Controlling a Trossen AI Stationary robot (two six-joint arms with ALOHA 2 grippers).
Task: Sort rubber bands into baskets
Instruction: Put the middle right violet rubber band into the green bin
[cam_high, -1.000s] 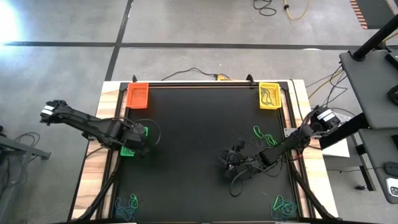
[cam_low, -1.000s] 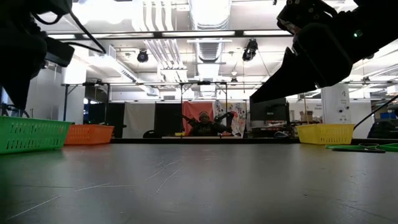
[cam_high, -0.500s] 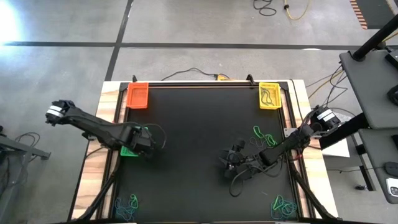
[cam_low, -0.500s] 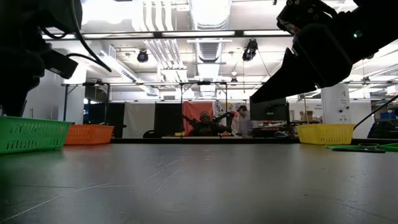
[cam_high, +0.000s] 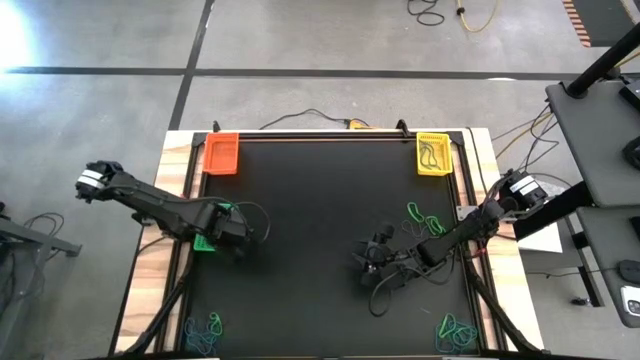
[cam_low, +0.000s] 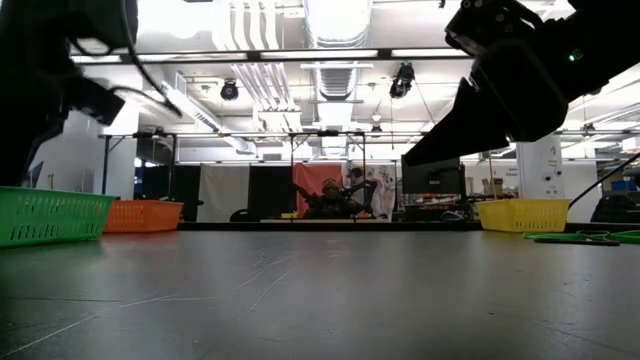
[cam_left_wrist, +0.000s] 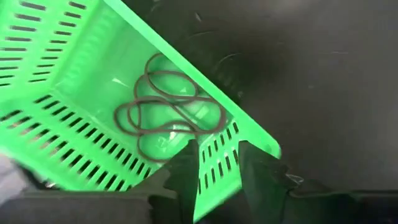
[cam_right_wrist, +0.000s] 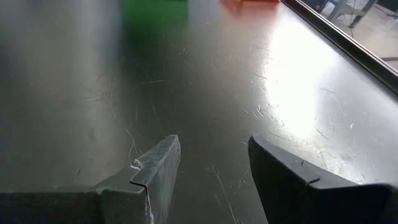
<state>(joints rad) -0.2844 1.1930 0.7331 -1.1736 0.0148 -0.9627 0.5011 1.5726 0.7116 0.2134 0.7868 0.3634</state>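
Left gripper (cam_high: 232, 232): positioned over the green basket (cam_high: 206, 240) at the left edge of the black table (cam_high: 320, 200). In its wrist view its two dark fingers (cam_left_wrist: 184, 167) stood a little apart, one on either side of the basket's mesh wall, with nothing held between them. One rubber band (cam_left_wrist: 168, 112), a dark loop folded over itself, lay on the floor of the green basket (cam_left_wrist: 74, 81), just beyond the fingertips.

Right gripper (cam_high: 372, 262): placed low over the bare middle-right part of the table, its arm reaching in from the right edge. Its fingers (cam_right_wrist: 155, 171) were spread wide and empty, with only scuffed black tabletop (cam_right_wrist: 205, 93) between them.

Orange basket (cam_high: 221, 153): at the far left corner of the table; contents could not be made out. Also seen in the low view (cam_low: 142, 215), beside the green basket (cam_low: 52, 216).

Yellow basket (cam_high: 433, 155): at the far right corner, with a few dark bands inside. Shown in the low view (cam_low: 524, 214) at the right.

Loose rubber bands, green cluster (cam_high: 424, 220): on the table near the right edge, between the yellow basket and the right arm.

Loose rubber bands, teal and green cluster (cam_high: 457, 329): at the near right corner.

Loose rubber bands, blue and teal cluster (cam_high: 203, 331): at the near left corner, well apart from the green basket.

Person (cam_low: 328, 197): seated in the room beyond the table, low view only.
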